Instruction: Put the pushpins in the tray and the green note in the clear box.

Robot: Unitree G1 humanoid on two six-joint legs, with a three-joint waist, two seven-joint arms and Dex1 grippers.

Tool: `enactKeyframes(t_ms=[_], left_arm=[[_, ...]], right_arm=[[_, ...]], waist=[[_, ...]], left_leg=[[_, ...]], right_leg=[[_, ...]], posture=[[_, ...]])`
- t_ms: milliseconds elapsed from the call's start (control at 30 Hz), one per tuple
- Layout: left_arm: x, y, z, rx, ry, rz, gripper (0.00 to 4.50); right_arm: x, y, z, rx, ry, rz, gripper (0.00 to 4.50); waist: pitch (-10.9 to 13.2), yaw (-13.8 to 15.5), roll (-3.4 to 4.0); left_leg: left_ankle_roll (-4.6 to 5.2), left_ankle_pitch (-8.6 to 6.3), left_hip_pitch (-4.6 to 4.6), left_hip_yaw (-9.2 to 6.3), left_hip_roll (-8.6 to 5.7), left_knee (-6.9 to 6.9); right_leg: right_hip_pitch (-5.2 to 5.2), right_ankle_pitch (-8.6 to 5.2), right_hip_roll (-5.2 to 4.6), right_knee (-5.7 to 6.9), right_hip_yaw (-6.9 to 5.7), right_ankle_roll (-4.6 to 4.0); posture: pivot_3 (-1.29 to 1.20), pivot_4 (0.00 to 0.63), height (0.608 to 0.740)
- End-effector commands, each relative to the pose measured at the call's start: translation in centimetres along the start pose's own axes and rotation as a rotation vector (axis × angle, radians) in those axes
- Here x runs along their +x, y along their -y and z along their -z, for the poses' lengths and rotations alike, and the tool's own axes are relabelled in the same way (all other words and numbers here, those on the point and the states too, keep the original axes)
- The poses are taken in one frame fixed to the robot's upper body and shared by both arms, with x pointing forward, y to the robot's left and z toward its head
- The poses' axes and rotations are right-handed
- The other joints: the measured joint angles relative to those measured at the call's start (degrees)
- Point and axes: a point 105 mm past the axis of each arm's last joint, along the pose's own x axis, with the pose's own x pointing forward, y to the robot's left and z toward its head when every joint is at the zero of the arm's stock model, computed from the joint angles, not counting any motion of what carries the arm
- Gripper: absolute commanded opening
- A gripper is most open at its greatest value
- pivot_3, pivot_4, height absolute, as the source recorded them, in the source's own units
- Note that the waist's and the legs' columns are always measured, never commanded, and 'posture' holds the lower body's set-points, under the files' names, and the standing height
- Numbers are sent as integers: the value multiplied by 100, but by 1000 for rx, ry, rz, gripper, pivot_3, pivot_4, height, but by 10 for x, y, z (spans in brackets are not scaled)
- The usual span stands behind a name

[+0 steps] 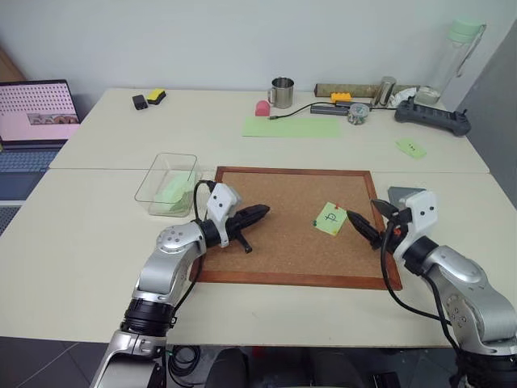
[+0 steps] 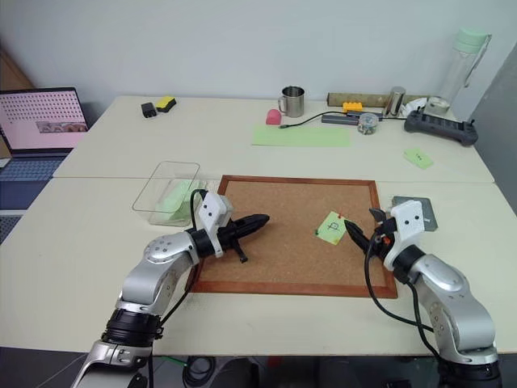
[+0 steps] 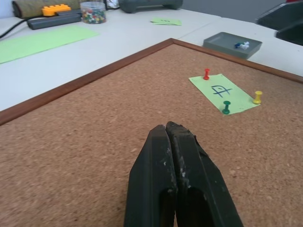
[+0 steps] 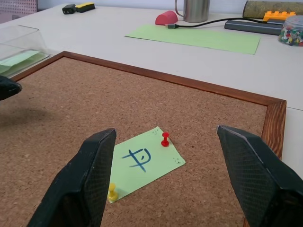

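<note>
The green note (image 1: 330,218) lies on the cork board (image 1: 283,242) near its right edge, with a black mark in its middle. Three pushpins hold it: a red one (image 3: 206,74), a green one (image 3: 227,108) and a yellow one (image 3: 257,97). My right gripper (image 1: 363,210) is open just right of the note, its fingers pointing at it. My left gripper (image 1: 262,212) is shut and empty over the board's left part, pointing toward the note. The grey tray (image 3: 232,45) sits off the board's right side with small pins inside. The clear box (image 1: 167,184) stands left of the board and holds pale-green paper.
Along the back of the table are a metal mug (image 1: 281,92), a large pale-green sheet (image 1: 291,127), a jar of pins (image 1: 359,113), a black power strip (image 1: 432,118) and a small green slip (image 1: 411,147). A laptop (image 1: 36,113) sits far left.
</note>
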Motion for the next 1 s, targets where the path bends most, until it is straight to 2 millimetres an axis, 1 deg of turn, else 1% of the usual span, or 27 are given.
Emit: enactKeyframes(t_ms=[33,100,200,267,400,533,700,800,1000], left_arm=[[5,8,-9,25,34,43,35],[9,9,-2,26,1,41,35],[12,18,20,36,-93,79,35],[10,24,33,37,-143,108,35],[5,29,55,28,-220,127,35],[3,30,71,8,-267,128,35],[3,30,76,-3,-266,125,35],[4,29,75,0,-262,125,35],[6,29,72,13,-251,128,35]], right_arm=[[7,4,-4,-13,19,10,3539],[12,4,0,-3,9,8,3539],[23,7,3,20,0,23,3539],[29,6,5,14,-10,21,3539],[39,2,10,11,-28,-7,3539],[45,2,17,9,-41,-15,3539],[52,5,20,1,-49,-18,3539],[55,7,22,-9,-54,-21,3539],[67,8,24,-20,-59,-42,3539]], waist=[[0,1,0],[0,2,0],[0,-5,1],[0,-11,0],[-1,-10,2],[-5,-11,6],[-17,-11,17],[-17,-17,18],[-18,-16,19]], left_leg=[[0,0,0,1,0,0],[0,0,-1,0,0,0],[0,0,1,2,0,0],[0,0,1,2,0,0],[0,0,1,2,0,-1],[1,0,5,4,0,-1],[2,-1,19,7,0,-1],[4,-2,62,6,0,-6],[5,-3,78,2,0,-6]], right_leg=[[0,0,0,0,0,0],[0,0,0,0,0,0],[0,0,0,0,2,0],[-2,0,0,1,1,0],[-3,0,1,0,3,0],[-1,0,1,1,5,0],[11,0,1,1,8,0],[58,-1,2,-7,6,0],[80,-1,2,-12,2,0]], posture=[[0,150,740],[0,150,740],[0,150,740],[0,150,740],[0,150,740],[0,150,740],[0,150,740],[0,150,740],[0,150,740]])
